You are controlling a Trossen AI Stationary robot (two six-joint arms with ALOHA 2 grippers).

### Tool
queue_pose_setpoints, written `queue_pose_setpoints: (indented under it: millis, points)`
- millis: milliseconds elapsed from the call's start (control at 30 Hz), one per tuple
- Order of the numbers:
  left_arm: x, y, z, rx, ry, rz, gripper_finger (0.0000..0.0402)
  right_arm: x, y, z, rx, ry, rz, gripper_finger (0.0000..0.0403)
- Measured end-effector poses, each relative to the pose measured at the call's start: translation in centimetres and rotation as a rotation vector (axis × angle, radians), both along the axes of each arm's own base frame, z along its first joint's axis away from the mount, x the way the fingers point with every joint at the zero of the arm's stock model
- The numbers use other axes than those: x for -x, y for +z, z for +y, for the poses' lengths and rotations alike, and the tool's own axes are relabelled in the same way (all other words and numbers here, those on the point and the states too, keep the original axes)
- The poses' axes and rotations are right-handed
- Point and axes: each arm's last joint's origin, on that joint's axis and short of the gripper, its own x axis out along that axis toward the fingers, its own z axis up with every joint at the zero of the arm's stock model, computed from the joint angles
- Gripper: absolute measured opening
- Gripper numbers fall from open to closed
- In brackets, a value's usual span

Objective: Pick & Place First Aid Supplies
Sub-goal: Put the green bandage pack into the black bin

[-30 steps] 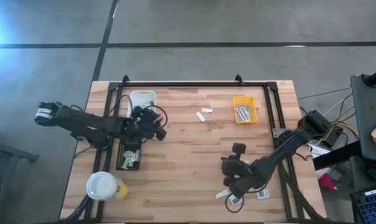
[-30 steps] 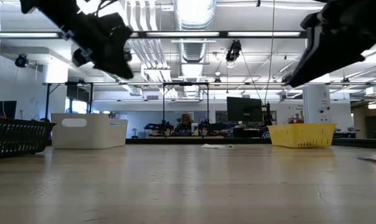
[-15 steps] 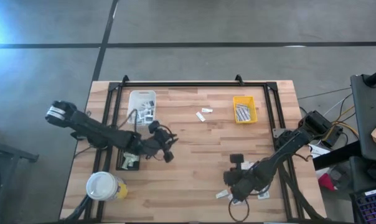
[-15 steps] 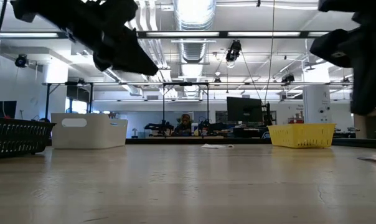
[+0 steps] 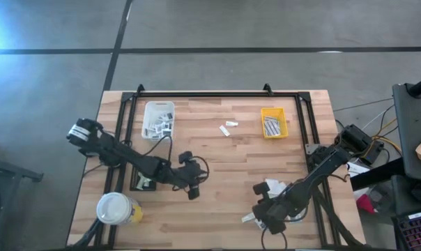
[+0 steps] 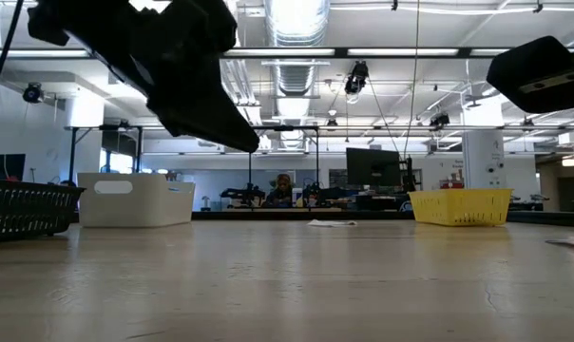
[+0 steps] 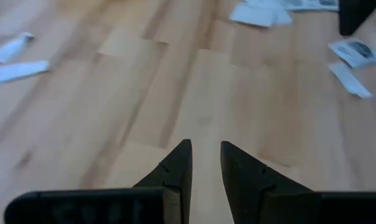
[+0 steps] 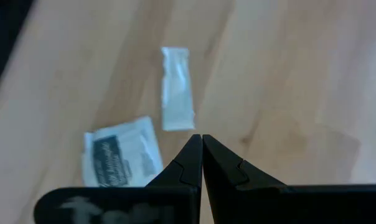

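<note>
Your left tool [image 5: 192, 187] hangs over bare table [image 5: 224, 157] toward the middle, fingers [image 7: 178, 165] slightly parted, nothing between them. Your right tool [image 5: 266, 215] sits near the table's front edge, fingers pressed together and empty, tips just above a plain white packet [image 8: 177, 88] and a printed packet [image 8: 122, 158]. More packets lie in the white tray [image 5: 159, 118], the yellow tray [image 5: 273, 123], and loose between them [image 5: 228, 127].
</note>
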Motion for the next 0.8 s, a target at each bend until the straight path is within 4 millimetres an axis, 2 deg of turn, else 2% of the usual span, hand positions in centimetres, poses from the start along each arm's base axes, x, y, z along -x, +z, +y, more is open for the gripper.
queue_pose_setpoints:
  millis: [333,600,800]
  points:
    - [0.1,1.8,-2.0,0.083,-0.060,0.141,0.0078,-0.6,0.5,0.8,-0.068,0.097,-0.061,0.0009]
    - [1.1,2.2,-3.2,0.079,-0.061,0.248,0.0078,-1.5,2.7,1.6,-0.108,0.098,-0.095,0.0009]
    - [1.6,2.1,-3.5,0.077,-0.054,0.296,0.0076,-2.1,3.8,2.1,-0.055,0.108,-0.045,0.0009]
